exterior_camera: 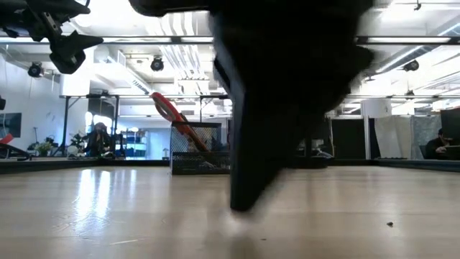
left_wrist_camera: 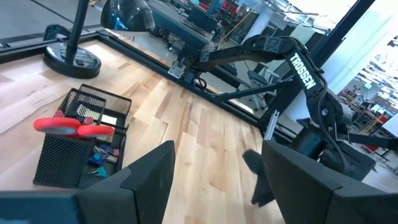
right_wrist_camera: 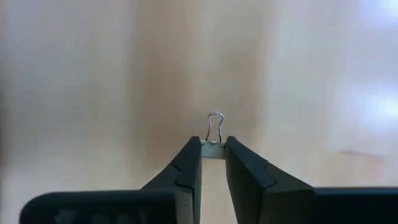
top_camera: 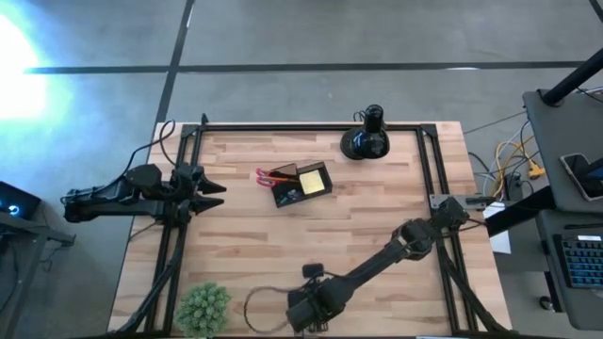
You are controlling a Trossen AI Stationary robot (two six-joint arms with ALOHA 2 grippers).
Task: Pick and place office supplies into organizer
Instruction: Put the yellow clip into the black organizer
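The organizer (top_camera: 303, 184), a dark mesh box, stands mid-table and holds red-handled scissors (top_camera: 273, 174) and a yellow sticky pad (top_camera: 312, 182); the left wrist view shows the organizer (left_wrist_camera: 74, 146) too. My right gripper (top_camera: 303, 309) points down near the table's front edge, shut on a small binder clip (right_wrist_camera: 214, 134) with a silver wire handle. In the low view the right gripper (exterior_camera: 244, 205) is a dark mass just above the wood. My left gripper (top_camera: 215, 188) waits open at the table's left edge, holding nothing. My right gripper pinches the clip's small body (right_wrist_camera: 213, 144) between its two fingertips, coming from above and pointing steeply down. The wire handle (right_wrist_camera: 216, 121) sticks out past the fingertips. The clip is right at the tabletop; I cannot tell whether it is lifted clear.
A black round-based knobbed object (top_camera: 367, 139) stands at the far edge, right of the organizer. A green fuzzy plant ball (top_camera: 203, 306) sits at the near left corner, with a dark cable loop (top_camera: 259, 306) between it and my right gripper. Bare wood lies between organizer and right gripper.
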